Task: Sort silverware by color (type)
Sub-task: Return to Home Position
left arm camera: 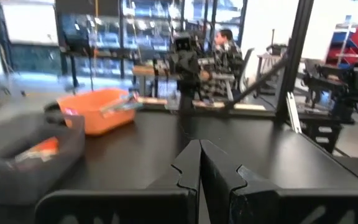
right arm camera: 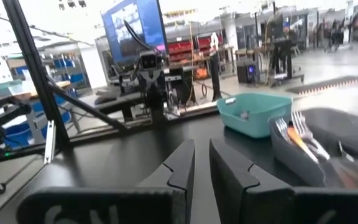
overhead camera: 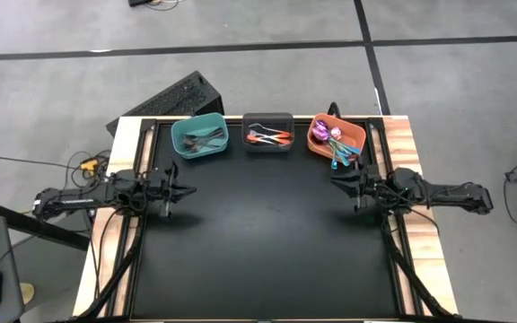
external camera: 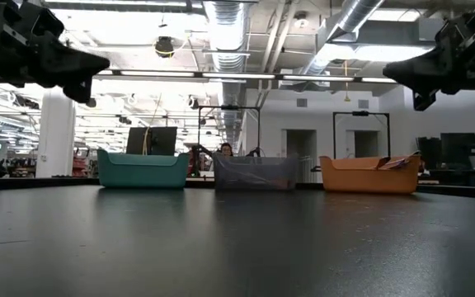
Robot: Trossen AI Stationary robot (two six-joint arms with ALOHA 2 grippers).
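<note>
While both arms hover above the black table (overhead camera: pixel 258 251), 3 bins stand in a row along its far edge, near one another but apart. On the left arm's side is the teal bin (overhead camera: pixel 199 136), in the middle the dark grey bin (overhead camera: pixel 268 132), and on the right arm's side the orange bin (overhead camera: pixel 336 135). All the silverware in view lies inside these bins. The dark grey silverware (overhead camera: pixel 206 139) is in the teal bin, and the orange-red silverware (overhead camera: pixel 272 136) is in the dark grey bin. The purple-teal silverware (overhead camera: pixel 337 142) is heaped in the orange bin, with a few handles jutting over the rim that faces the table's middle. The left gripper (overhead camera: pixel 189 189) sits at the table's left side, pointing inward, nearer than the teal bin. Its wrist view shows the 2 fingers (left arm camera: pixel 188 165) pressed together with nothing between them. The right gripper (overhead camera: pixel 334 178) mirrors it at the right side, just beside the orange bin's near corner. Its fingers (right arm camera: pixel 182 162) are parted by a narrow slit and carry nothing. In the low view both grippers are raised well clear of the tabletop. Beyond the table, a seated person (left arm camera: pixel 229 56) shows in the room.
</note>
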